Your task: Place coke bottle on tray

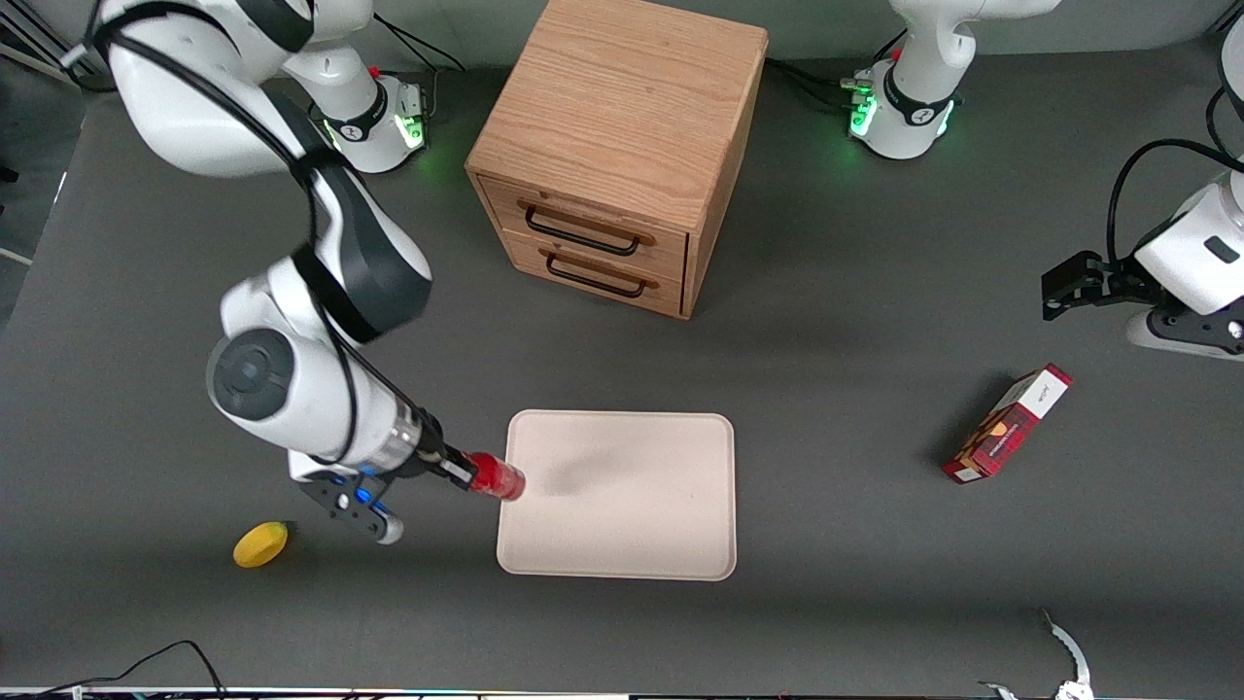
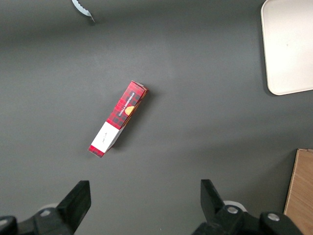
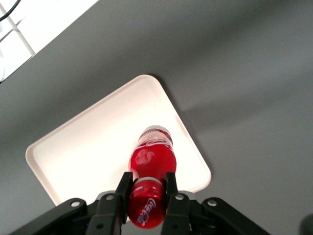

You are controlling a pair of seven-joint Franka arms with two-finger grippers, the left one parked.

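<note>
My right gripper (image 1: pixel 473 474) is shut on the coke bottle (image 1: pixel 497 480), a small all-red bottle with white script. It holds the bottle tilted, above the edge of the tray (image 1: pixel 641 525) that faces the working arm's end of the table. The tray is a large flat cream rectangle with rounded corners, with nothing lying on it. In the right wrist view the two black fingers (image 3: pixel 122 187) clamp the bottle (image 3: pixel 151 161) near its capped end, and the tray (image 3: pixel 88 147) lies beneath it.
A wooden two-drawer cabinet (image 1: pixel 622 146) stands farther from the front camera than the tray. A yellow lemon (image 1: pixel 260 543) lies toward the working arm's end. A red-and-white box (image 1: pixel 1008 425) lies toward the parked arm's end, also in the left wrist view (image 2: pixel 118 118).
</note>
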